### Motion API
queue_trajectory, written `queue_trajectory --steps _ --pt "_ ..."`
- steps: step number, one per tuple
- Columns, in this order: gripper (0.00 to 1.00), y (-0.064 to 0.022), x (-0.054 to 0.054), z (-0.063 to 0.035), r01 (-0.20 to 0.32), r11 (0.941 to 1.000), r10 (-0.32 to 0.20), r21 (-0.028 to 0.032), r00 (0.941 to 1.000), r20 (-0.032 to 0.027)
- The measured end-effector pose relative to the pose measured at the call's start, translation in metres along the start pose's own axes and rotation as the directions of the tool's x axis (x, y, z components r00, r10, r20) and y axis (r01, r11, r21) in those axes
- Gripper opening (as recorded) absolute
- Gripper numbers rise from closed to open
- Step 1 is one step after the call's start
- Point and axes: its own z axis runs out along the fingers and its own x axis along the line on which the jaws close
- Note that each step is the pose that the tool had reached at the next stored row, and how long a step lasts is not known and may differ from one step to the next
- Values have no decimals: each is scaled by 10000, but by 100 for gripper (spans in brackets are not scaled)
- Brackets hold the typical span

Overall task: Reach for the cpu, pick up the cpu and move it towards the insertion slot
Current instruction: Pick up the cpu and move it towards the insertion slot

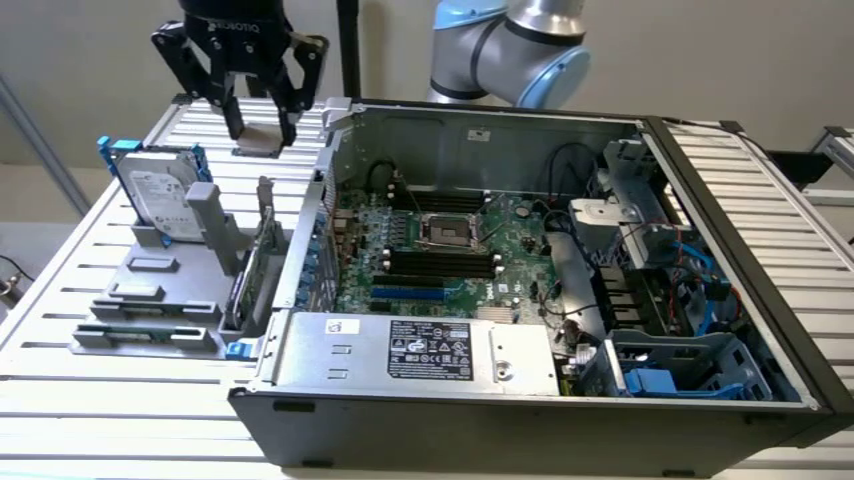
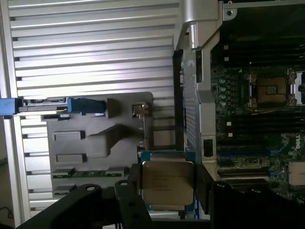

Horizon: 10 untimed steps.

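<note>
Hanging clamped edgewise between the black two-fingered gripper (image 1: 262, 128) above the grey fixture, the small flat silvery cpu (image 2: 167, 182), well apart from the shiny-framed insertion slot (image 1: 449, 233), could twist loose and drop.

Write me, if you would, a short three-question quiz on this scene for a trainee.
1. True or false: the black tool grips the small flat square silvery cpu.
2. Where is the square metal-framed insertion slot? A) on the green board inside the open dark computer case; B) outside the case.
3. Fill in: the upright silver hard drive has ____ rails.
Key: 1 true; 2 A; 3 blue.
</note>
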Motion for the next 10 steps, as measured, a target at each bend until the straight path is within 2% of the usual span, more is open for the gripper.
queue_trajectory --steps 4,10 --pt "55 15 -181 -3 1 10000 -2 -73 10000 -7" --pt "55 39 -451 -8 3 9999 -3 -147 10000 -15"
